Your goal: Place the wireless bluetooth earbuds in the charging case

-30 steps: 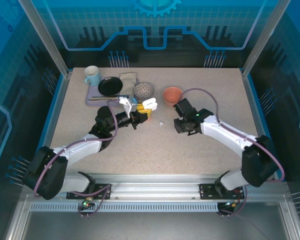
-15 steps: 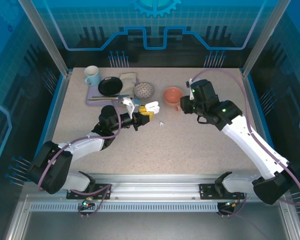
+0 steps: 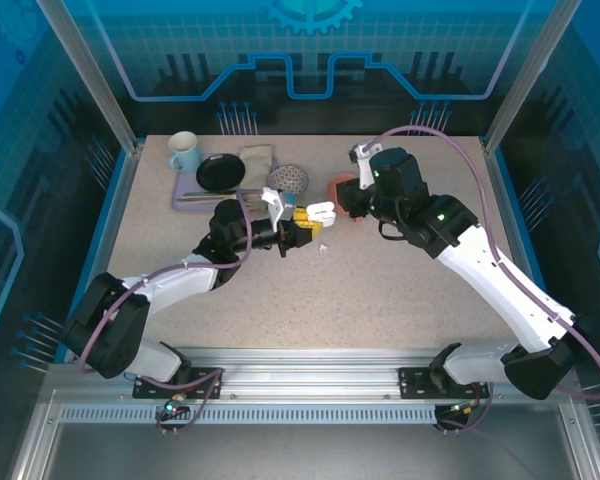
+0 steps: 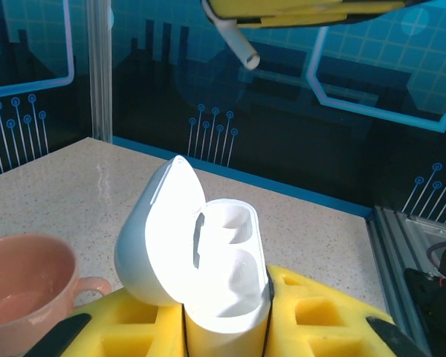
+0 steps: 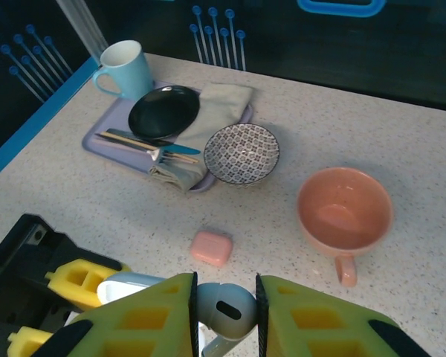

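the white pebble-shaped plastic charging case (image 4: pixel 208 275) stands open, lid tipped left, both wells empty, clamped between the yellow fingers of the left gripper (image 4: pixel 227 327). the salmon-pink ceramic cup (image 5: pixel 344 208) is empty, with a small closed pink case (image 5: pixel 212 248) lying near it. the right gripper (image 5: pixel 224 297) hovers above the open case, pinching a white earbud (image 5: pixel 227 309), stem downward. a second tiny white earbud (image 3: pixel 323 247) lies on the speckled table (image 3: pixel 380 290)

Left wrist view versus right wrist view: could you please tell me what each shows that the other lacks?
Left wrist: two empty sockets inside the open white case. Right wrist: a small pink case, patterned bowl and tray. Both: the pink cup and the white earbud in the right pincer.
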Controlling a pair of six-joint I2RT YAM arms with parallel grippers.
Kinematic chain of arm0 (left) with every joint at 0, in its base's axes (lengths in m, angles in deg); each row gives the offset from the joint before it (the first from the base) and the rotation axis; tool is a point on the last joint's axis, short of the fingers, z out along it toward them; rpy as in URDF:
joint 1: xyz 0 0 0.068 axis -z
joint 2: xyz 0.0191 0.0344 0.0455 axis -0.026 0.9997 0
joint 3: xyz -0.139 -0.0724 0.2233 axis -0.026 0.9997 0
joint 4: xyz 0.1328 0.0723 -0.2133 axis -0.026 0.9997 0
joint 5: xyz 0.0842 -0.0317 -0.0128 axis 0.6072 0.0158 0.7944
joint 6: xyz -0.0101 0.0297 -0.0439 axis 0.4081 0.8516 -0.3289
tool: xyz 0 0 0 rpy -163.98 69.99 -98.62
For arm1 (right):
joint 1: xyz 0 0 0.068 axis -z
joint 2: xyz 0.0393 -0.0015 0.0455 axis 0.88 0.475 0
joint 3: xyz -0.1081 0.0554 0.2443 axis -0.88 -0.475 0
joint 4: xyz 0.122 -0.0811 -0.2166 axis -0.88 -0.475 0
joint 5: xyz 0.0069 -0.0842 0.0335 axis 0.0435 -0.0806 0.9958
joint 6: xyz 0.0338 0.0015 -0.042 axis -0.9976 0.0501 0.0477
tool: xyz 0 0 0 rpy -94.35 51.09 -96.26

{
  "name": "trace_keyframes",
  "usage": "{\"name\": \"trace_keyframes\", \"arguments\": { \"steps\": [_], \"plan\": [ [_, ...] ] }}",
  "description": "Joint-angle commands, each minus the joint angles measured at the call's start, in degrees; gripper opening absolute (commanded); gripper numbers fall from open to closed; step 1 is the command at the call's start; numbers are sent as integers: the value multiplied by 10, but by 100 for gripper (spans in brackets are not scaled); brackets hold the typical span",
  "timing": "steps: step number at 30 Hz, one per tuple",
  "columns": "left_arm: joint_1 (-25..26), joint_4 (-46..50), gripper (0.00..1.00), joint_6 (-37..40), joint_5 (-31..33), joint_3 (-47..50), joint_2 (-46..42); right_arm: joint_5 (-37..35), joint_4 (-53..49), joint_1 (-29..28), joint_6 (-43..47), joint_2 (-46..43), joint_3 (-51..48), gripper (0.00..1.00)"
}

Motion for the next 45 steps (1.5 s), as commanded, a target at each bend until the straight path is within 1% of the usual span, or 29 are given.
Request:
{"name": "trace_keyframes", "arguments": {
  "steps": [1, 16, 27, 34, 38, 42, 45],
  "plan": [
    [5, 13, 0, 19, -22, -26, 2, 13, 41, -14, 28, 0, -10, 25],
    [6, 16, 0, 18, -18, -45, 4, 8, 57, -34, 37, -3, -60, 25],
    [7, 16, 0, 17, -17, -43, -1, -5, 54, -37, 53, 3, -65, 25],
    [6, 11, 0, 16, -15, -44, -3, -44, 43, -62, 87, 15, -59, 23],
    [7, 7, 0, 14, -15, -44, -4, -83, 41, -82, 108, 25, -56, 23],
    [7, 7, 0, 15, -15, -43, -6, -110, 41, -88, 112, 28, -59, 21],
    [6, 7, 0, 15, -15, -42, -5, -116, 46, -87, 106, 24, -61, 19]
  ]
}}
